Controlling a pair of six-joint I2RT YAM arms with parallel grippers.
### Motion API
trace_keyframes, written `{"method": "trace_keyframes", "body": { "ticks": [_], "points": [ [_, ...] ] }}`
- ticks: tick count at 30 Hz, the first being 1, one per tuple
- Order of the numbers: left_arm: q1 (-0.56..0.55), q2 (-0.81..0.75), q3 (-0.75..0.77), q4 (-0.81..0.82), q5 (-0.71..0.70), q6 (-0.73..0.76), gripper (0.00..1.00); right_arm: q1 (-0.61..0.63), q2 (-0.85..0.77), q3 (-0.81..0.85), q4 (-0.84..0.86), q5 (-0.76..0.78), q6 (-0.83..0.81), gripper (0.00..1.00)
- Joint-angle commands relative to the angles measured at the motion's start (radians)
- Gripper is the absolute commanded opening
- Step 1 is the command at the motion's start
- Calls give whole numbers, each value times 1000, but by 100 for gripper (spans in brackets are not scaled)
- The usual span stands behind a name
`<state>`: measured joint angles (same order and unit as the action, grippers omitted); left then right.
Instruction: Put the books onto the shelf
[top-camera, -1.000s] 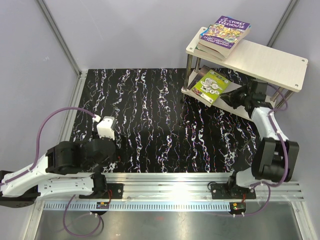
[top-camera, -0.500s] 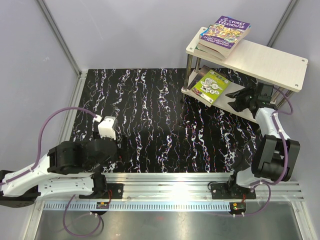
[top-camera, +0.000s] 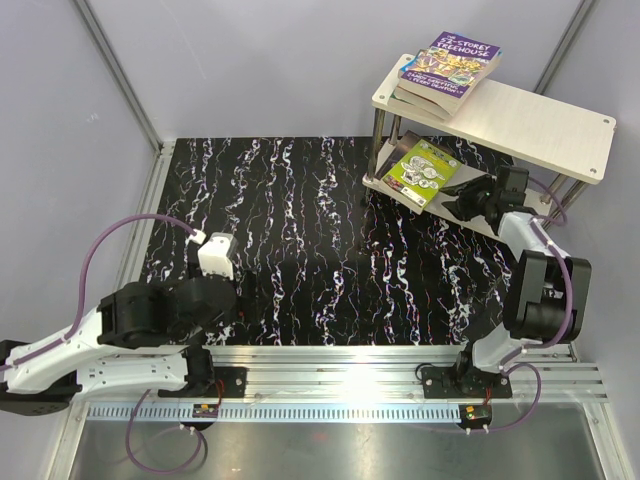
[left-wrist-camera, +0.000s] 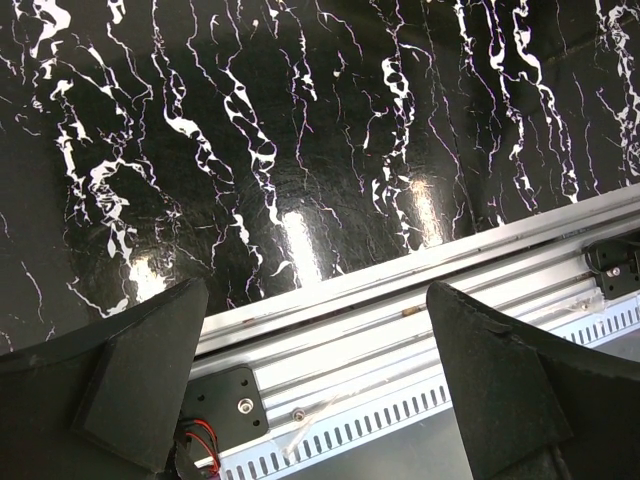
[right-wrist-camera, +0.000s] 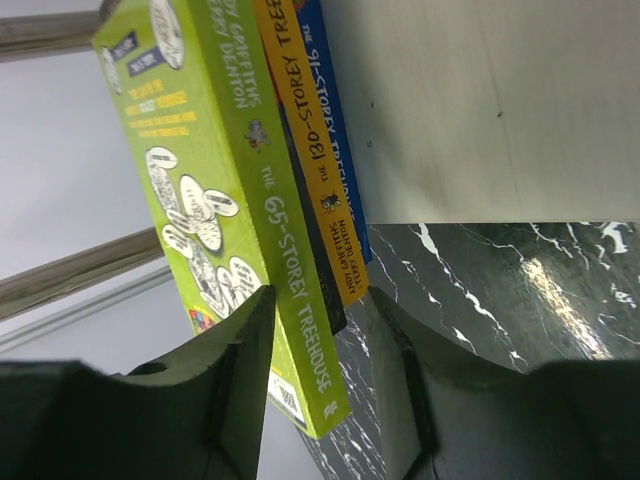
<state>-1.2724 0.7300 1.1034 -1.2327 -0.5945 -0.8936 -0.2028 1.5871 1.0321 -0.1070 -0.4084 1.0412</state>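
Note:
The shelf stands at the back right, with a stack of books, a purple one on top, on its upper board. On the lower board lies a second stack: a lime-green book on top, then a dark, an orange and a blue one. My right gripper is open and straddles that stack's near corner. One finger lies against the lime cover; a gap shows beside the other. My left gripper hangs wide open and empty over the front rail.
The shelf's shiny metal posts stand just left of the lower stack. The black marbled tabletop stretches between the arms. My left arm is folded at the near left by the aluminium rail.
My right gripper opened, drew back to the right, then slid left again around the lower stack's corner. The left arm has barely moved.

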Motion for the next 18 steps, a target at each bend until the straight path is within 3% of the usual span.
{"method": "trace_keyframes", "body": {
  "ticks": [1, 16, 18],
  "points": [
    [11, -1, 16, 7, -45, 8, 99, 31, 40, 42, 73, 25, 43, 47],
    [25, -11, 4, -11, -39, 21, 99, 82, 169, 186, 98, 68, 92, 40],
    [34, -1, 10, -11, -33, 38, 99, 80, 124, 154, 81, 98, 83, 45]
  ]
}}
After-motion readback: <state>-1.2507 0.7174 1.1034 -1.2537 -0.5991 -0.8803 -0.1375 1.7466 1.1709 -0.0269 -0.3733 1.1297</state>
